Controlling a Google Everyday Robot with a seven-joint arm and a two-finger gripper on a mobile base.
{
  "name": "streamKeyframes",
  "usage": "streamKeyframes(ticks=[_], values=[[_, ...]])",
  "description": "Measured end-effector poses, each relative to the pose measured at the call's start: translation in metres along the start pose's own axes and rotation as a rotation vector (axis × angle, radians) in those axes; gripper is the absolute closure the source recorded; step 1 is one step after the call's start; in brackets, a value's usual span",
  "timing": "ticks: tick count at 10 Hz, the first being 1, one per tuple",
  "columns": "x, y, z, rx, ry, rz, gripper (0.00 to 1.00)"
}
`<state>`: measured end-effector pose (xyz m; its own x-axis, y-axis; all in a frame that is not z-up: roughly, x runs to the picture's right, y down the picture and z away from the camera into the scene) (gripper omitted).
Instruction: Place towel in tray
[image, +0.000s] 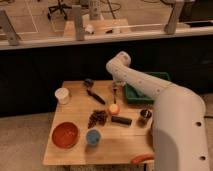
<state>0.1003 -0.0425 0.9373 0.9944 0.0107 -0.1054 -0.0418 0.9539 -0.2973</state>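
The gripper (116, 88) hangs below the arm's wrist, above the table's (75, 112) far edge, just left of the tray (165, 78). Its fingers are fully closed; whether they pinch anything cannot be made out. The towel cannot be picked out with certainty — it may be held thin between the closed fingers.

Handling, as a judgement: the towel is light, soft and limp; it will sag and drape. Pinch a raised fold, not a flat edge.

The arm covers most of the tray — only its far wall and left side show.
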Motion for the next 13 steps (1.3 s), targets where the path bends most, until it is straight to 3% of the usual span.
streamKeyframes(ticks=[6,8,11,13], values=[[0.001,0.0,0.0,0.0,0.002,0.002,1.0],[0.011,-0.008,0.001,0.015,0.023,0.048,1.0],[0.068,-0.028,0.003,0.052,0.069,0.164,1.0],[0.109,-0.037,0.012,0.057,0.076,0.278,1.0]])
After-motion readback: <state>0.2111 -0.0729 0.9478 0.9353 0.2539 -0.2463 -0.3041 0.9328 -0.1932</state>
